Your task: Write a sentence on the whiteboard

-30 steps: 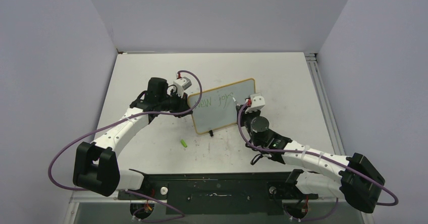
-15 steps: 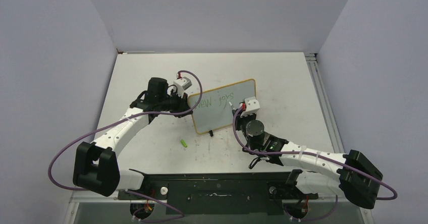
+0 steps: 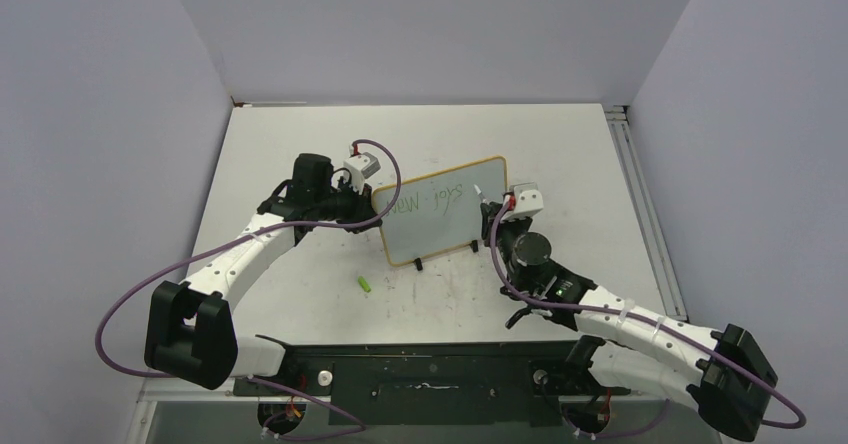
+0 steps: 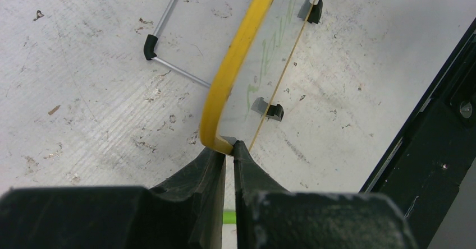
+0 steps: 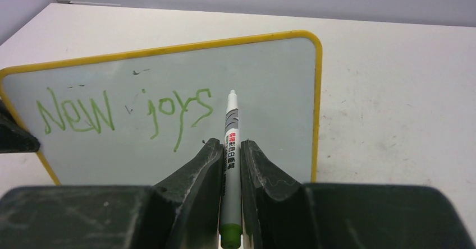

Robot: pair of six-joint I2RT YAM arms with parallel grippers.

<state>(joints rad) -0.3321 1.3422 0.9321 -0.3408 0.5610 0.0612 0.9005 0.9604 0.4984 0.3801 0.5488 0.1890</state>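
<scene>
Fingers (image 5: 205, 165) of the right gripper (image 5: 230, 146) are pinched tight on a white marker (image 5: 231, 120), its tip pointing at the whiteboard (image 5: 269, 75) just right of the sentence (image 5: 123, 111) (green, reading "New joys"); whether tip and surface touch can't be made out. Left gripper (image 4: 229, 147) is clamped narrow on a corner of the whiteboard's yellow frame, on its left side. It stands mid-table (image 3: 300, 144) between both arms

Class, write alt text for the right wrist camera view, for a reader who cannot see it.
The right gripper, shut on a white marker, aims its tip at a yellow-framed whiteboard, just right of the green handwritten words "New joys". The board stands on a scuffed white table.
</scene>
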